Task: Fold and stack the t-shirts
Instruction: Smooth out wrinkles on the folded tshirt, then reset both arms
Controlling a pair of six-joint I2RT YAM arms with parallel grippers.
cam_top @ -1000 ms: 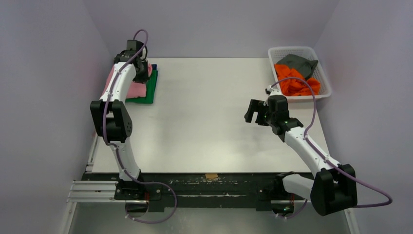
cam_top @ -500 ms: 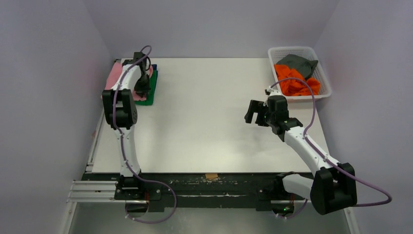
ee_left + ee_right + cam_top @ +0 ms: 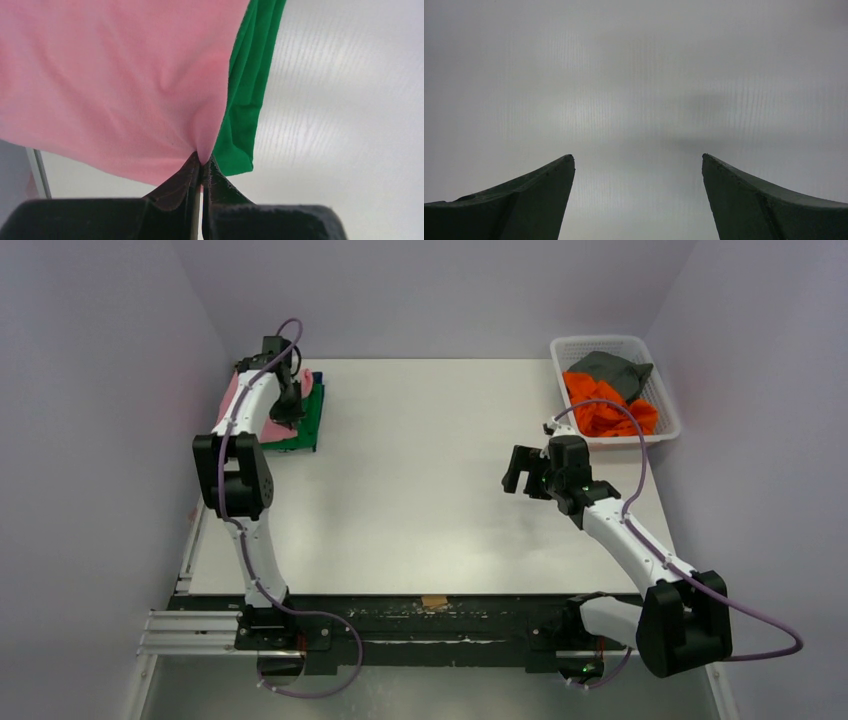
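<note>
Left tool (image 3: pixel 201 162) is clamping down tight on a pinch of the pink t-shirt (image 3: pixel 110 85), fingers squeezed together right at the hem with the cloth puckering up between them. The pink one is sitting at the far left corner of the bench (image 3: pixel 430 440), lying on top of the green t-shirt (image 3: pixel 247 100), which is poking out along its right side. There's a sliver of a dark blue one (image 3: pixel 317 377) peeking out at the back of the pile too, but it's too small to say much about.

Right tool (image 3: pixel 638 160) is hanging wide open over bare bench on the right side, gripping nothing. The white mesh basket (image 3: pixel 610 342) is sitting at the far right corner with the orange t-shirt (image 3: pixel 600 410) and the grey one (image 3: pixel 610 368) bunched up inside, neither folded.

So I'm reading this as the stacking bit for the pink shirt: it's folded and getting settled onto the pile. Next move, I reckon, is going to be about squaring that pinched edge over the green, then letting go and backing out gently so the fingers aren't dragging the top layer and wrecking the fold. After that, the basket shirts are waiting, and the right arm is looking like the closer one.
</note>
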